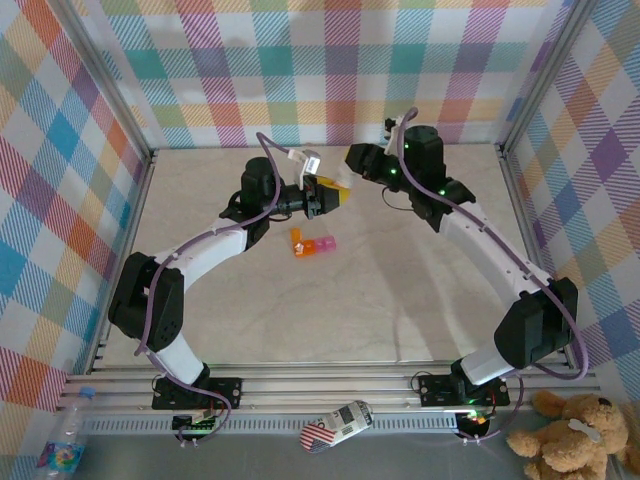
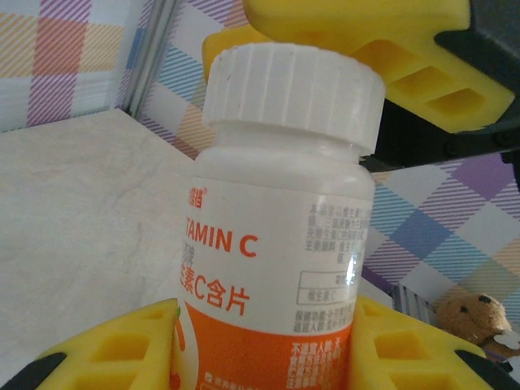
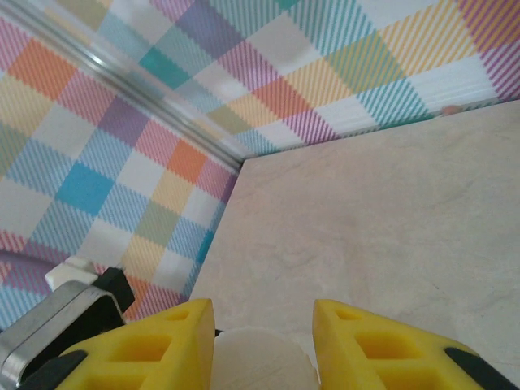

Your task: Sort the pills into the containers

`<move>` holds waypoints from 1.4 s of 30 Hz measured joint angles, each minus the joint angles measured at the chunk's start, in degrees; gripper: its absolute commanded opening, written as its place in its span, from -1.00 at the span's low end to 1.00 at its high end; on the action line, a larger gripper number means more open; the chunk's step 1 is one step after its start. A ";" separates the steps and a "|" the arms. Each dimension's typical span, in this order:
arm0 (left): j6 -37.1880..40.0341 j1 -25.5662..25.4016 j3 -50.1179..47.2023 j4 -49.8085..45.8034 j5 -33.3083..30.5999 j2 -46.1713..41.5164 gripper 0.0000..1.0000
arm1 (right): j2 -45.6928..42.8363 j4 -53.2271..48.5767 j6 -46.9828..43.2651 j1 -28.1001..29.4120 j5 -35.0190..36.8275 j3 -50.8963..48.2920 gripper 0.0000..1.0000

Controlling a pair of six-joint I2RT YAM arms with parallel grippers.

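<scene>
The containers (image 1: pixel 312 244), a short orange-and-pink strip of tiny boxes, lie on the table just in front of both grippers. My left gripper (image 1: pixel 330 195) (image 2: pixel 268 305) is shut on the body of a white-and-orange Vitamin C bottle (image 2: pixel 276 244) and holds it upright above the table. The bottle's ribbed white cap (image 2: pixel 292 89) (image 3: pixel 260 357) sits between the yellow fingers (image 2: pixel 390 49) of my right gripper (image 1: pixel 355 160) (image 3: pixel 264 305), which reaches in from above and is part open around the cap. No loose pills are in sight.
Checked walls and a metal frame rail (image 3: pixel 122 73) close off the back and sides of the pale table (image 1: pixel 400 290). Beyond the near rail lie a water bottle (image 1: pixel 65 440), a small flag-patterned can (image 1: pixel 338 425) and a teddy bear (image 1: pixel 575 435).
</scene>
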 measured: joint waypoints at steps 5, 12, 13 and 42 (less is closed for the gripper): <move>0.09 0.04 -0.04 0.07 -1.29 0.00 -1.00 | -0.22 -1.55 0.17 1.09 3.06 0.63 0.18; 0.09 0.04 -0.04 1.25 -2.95 0.00 -1.00 | -3.67 -7.52 -1.29 0.33 1.68 0.87 0.66; 0.09 0.04 -0.04 1.42 -2.95 0.00 -1.00 | -4.57 -8.07 -1.70 -0.42 1.38 0.87 0.68; -2.10 0.04 0.07 3.17 2.86 0.00 -1.00 | -2.34 -0.37 -6.21 -6.05 -20.87 -1.53 0.31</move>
